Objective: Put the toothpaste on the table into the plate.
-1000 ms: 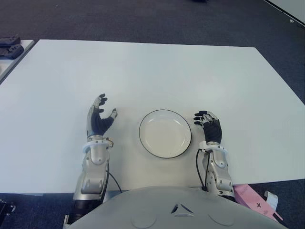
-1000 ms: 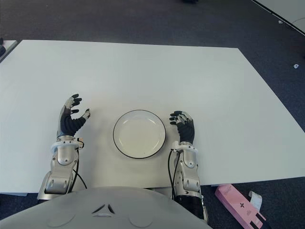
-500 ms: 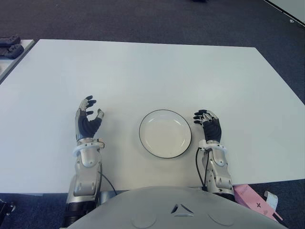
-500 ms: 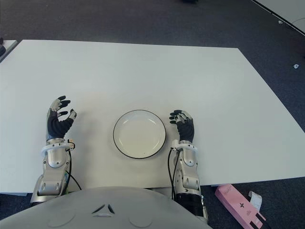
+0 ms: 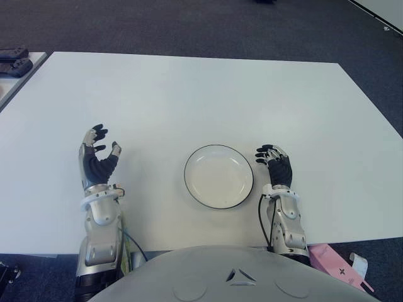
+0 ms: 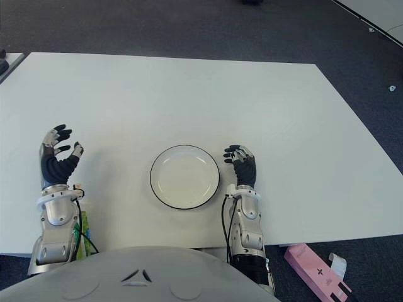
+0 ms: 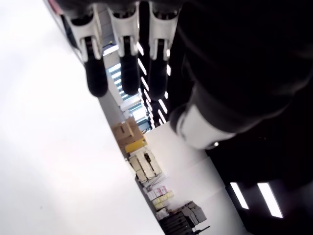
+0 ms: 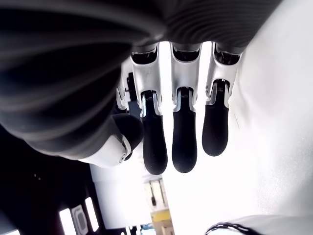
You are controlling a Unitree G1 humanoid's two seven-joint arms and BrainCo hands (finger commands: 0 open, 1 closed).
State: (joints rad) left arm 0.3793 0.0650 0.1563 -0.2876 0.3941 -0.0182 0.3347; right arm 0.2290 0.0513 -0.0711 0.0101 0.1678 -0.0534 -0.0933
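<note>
Toothpaste: green sliver only, just behind left hand, beside its wrist at near table edge. Likely light, stiff box; grasp across long sides, judged. Left hand spread, empty. Right hand loosely curled, empty, just right of plate. Bare plate right of left hand; open table ahead; near edge close behind.

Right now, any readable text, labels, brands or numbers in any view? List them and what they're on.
No words or numbers can be read.
Pink box on the floor: one small dark cross-shaped mark; no words readable.
Green packet at the table's near edge: any print too small to read.
Plate: plain, with a dark rim line and no text.
Stacked cartons in the left wrist view: labels too blurred to read.
</note>
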